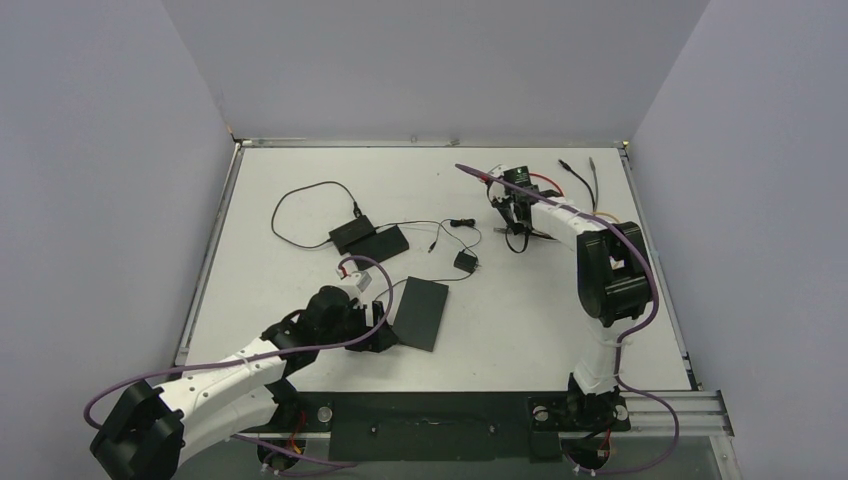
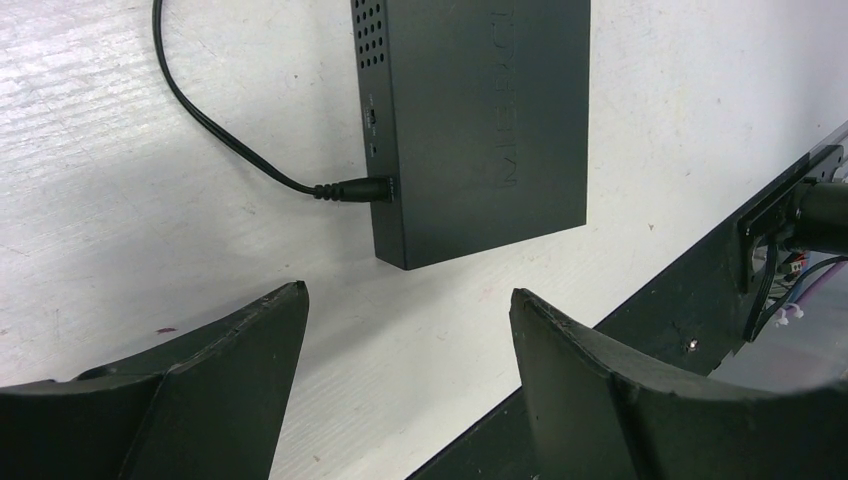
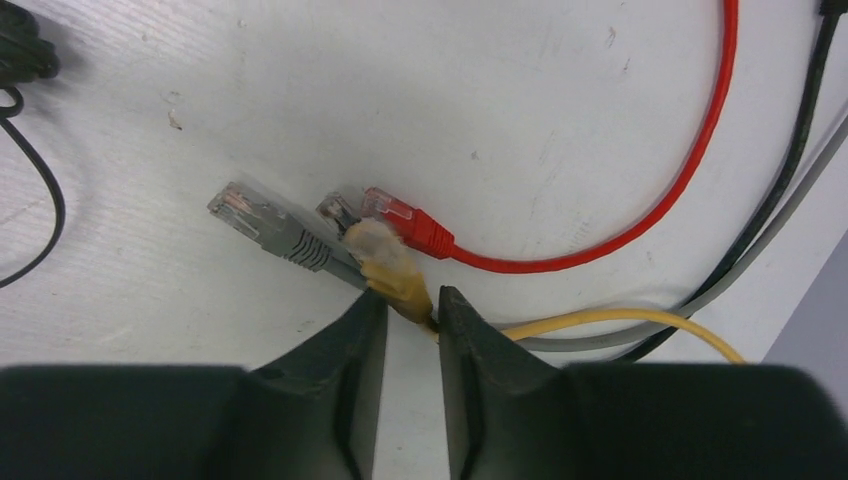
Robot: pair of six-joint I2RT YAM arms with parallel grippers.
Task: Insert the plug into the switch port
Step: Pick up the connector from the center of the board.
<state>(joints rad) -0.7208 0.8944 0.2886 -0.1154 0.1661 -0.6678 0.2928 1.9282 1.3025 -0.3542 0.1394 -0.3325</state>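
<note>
- Top external view: a matte white table (image 1: 560, 330) carries the switch (image 1: 420, 313), a flat black rectangular box lying near the front, left of centre.
- The left gripper (image 1: 385, 320) sits just beside the switch's left edge.
- A second black box (image 1: 368, 238) lies further back with a thin black lead curling behind it, and a small black adapter (image 1: 466, 262) lies to its right.
- The right gripper (image 1: 515, 210) is well apart from the switch, down among cables at the far right of the table.
- Left wrist view: the switch (image 2: 480, 120) is smooth, matte black plastic with a grid of round vent holes at 1 corner. Raised lettering on its lid is too faint to read.
- A black barrel connector (image 2: 355, 189) is seated in the switch's side wall.
- The left gripper (image 2: 408, 295) has its 2 black wedge-shaped fingers (image 2: 230, 380) spread wide, holding nothing.
- Right wrist view: the yellow plug (image 3: 385, 260), with a clear plastic tip and rubbery yellow boot, lies on the scuffed white surface.
- The right gripper (image 3: 412, 300) has its fingers (image 3: 340, 360) nearly together, pinching the rear of the boot.
- A grey plug (image 3: 270, 232) and a red plug (image 3: 410, 225) lie on either side, close against the yellow plug.
</note>
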